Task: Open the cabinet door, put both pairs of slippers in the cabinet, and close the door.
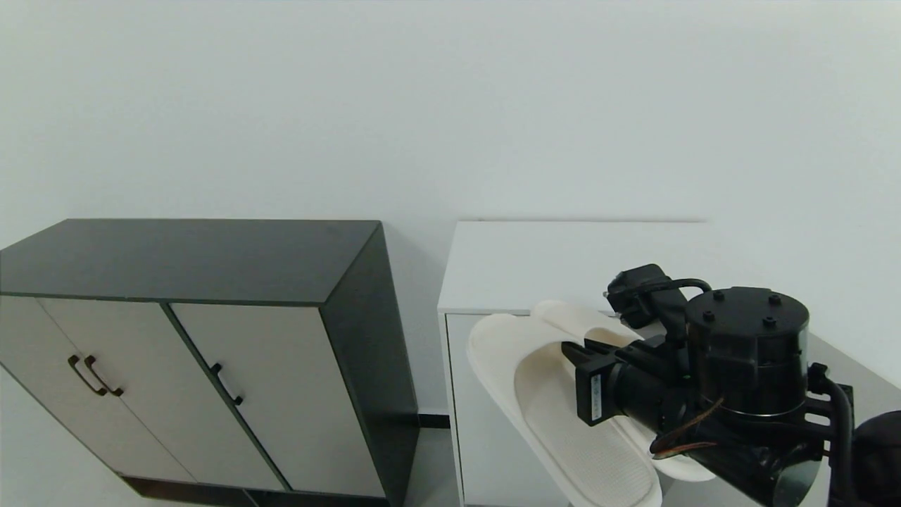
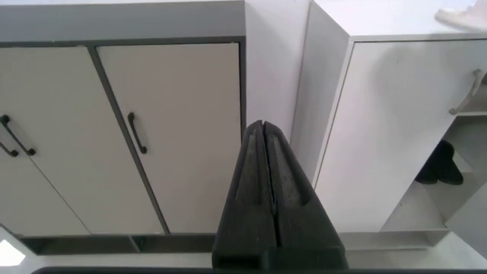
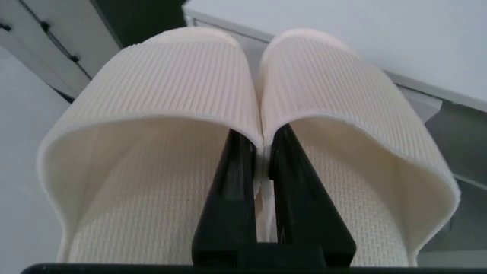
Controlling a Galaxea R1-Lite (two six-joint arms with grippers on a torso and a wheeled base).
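The right gripper (image 3: pixel 262 150) had its jaws pinched on the touching inner edges of both cream slippers (image 3: pixel 190 84), holding them as one pair up in front of the white cabinet (image 1: pixel 493 422). The left gripper (image 2: pixel 263 131) hung with jaws shut on nothing, pointing left of that cabinet's open side, where a dark pair (image 2: pixel 441 164) — likely the other slippers — sat on a shelf (image 2: pixel 415 209). My take: that pinch looked thin, so swing slow, keep the soles level, and go in toes-first beside the dark pair — don't clip the cabinet going in.

Home-like hallway: dark cabinet (image 1: pixel 211 260), white shoe cabinet (image 1: pixel 549 260), bare wall (image 1: pixel 450 105).
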